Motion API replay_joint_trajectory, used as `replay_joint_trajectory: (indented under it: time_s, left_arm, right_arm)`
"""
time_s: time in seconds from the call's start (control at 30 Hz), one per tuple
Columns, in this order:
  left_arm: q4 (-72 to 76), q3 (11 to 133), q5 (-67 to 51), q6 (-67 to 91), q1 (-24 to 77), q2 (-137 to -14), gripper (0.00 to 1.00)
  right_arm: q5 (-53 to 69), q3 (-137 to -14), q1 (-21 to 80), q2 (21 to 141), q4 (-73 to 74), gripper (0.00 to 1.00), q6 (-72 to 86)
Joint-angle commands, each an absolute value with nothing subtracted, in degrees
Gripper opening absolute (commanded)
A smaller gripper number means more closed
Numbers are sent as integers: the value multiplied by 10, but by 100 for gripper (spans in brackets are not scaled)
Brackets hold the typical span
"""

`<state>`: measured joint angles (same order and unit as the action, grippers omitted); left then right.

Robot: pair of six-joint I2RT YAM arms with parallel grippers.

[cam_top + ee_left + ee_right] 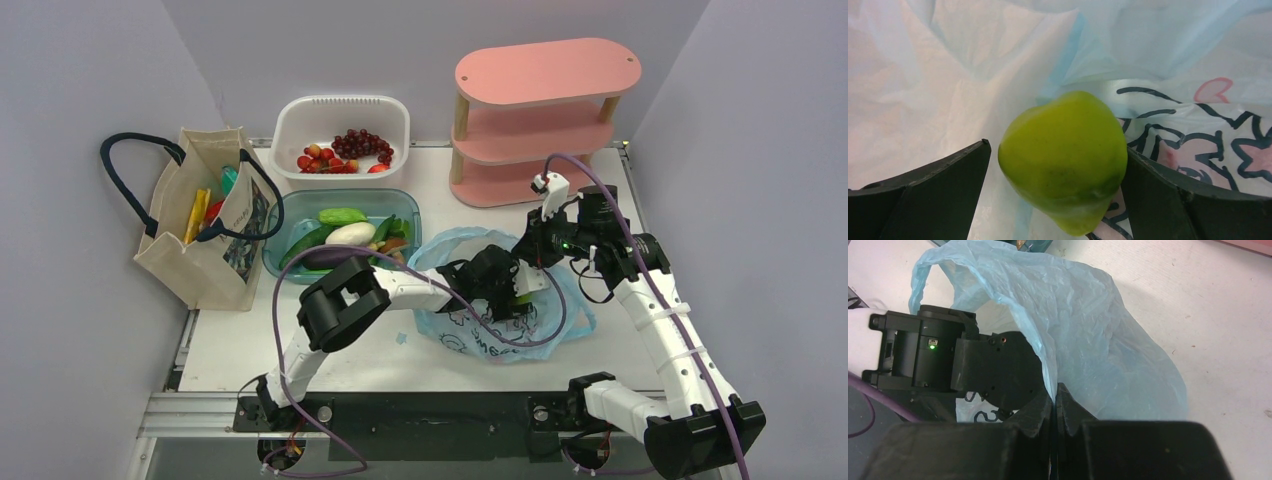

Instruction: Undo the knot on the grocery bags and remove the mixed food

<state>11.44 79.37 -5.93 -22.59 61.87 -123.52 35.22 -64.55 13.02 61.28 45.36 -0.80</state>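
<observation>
- Where it shows bare along the near edge, the table is white, with both arm bases bolted just below it.
- Pink shelf: three tiers, upright, far right.
- Right arm: elbow folded low at the near right corner, forearm rising inward to the bag's far rim.
- Left arm: elbow raised, forearm stretched rightward, wrist dipped inside the bag.
- Canvas tote: left side, mouth open, navy handles splayed. Yellow, red and teal packets inside.
- Light blue plastic bag: mid-table, right of centre, mouth open, dark print on its side.
- White basket: at the back, holding red fruit and dark grapes.
- Teal tub: just in front of the basket, holding green vegetables and a white oval one.
- Right gripper: fingers pressed together, pinching the bag's rim.
- Left gripper: fingers spread wide, gripping nothing, with a gap beside the left finger.
- Green pear: inside the blue bag, between the left gripper's fingers, lying on the plastic.
</observation>
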Motion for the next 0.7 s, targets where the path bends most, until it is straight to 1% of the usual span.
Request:
replay_joint_trajectory:
  time_s: [0.0, 0.07, 0.1, 0.13, 0.17, 0.27, 0.4, 0.57, 0.67]
  left_arm:
    - [89, 819, -94, -190, 599, -1244, 93]
    - [95, 811, -112, -191, 595, -1235, 85]
    - [98, 802, -124, -191, 594, -1224, 79]
    - [104, 797, -131, -190, 594, -1217, 77]
    - [107, 786, -147, -189, 595, -1200, 71]
    - [130, 757, -168, -188, 600, -1163, 60]
    - [162, 708, -179, -202, 610, -1097, 56]
    - [166, 653, -202, -240, 628, -1021, 55]
    - [152, 641, -226, -241, 633, -961, 55]
  right_arm:
    - [358, -653, 122, 607, 430, 0, -5]
    - [358, -652, 122, 607, 430, 0, -5]
    - [357, -652, 122, 607, 430, 0, -6]
    - [357, -651, 121, 607, 430, 0, -5]
    - [357, -651, 121, 606, 429, 0, -5]
    - [357, -650, 120, 605, 430, 0, -5]
    - [356, -651, 118, 605, 431, 0, -6]
    - [355, -651, 115, 605, 431, 0, -7]
    - [352, -652, 115, 606, 432, 0, -7]
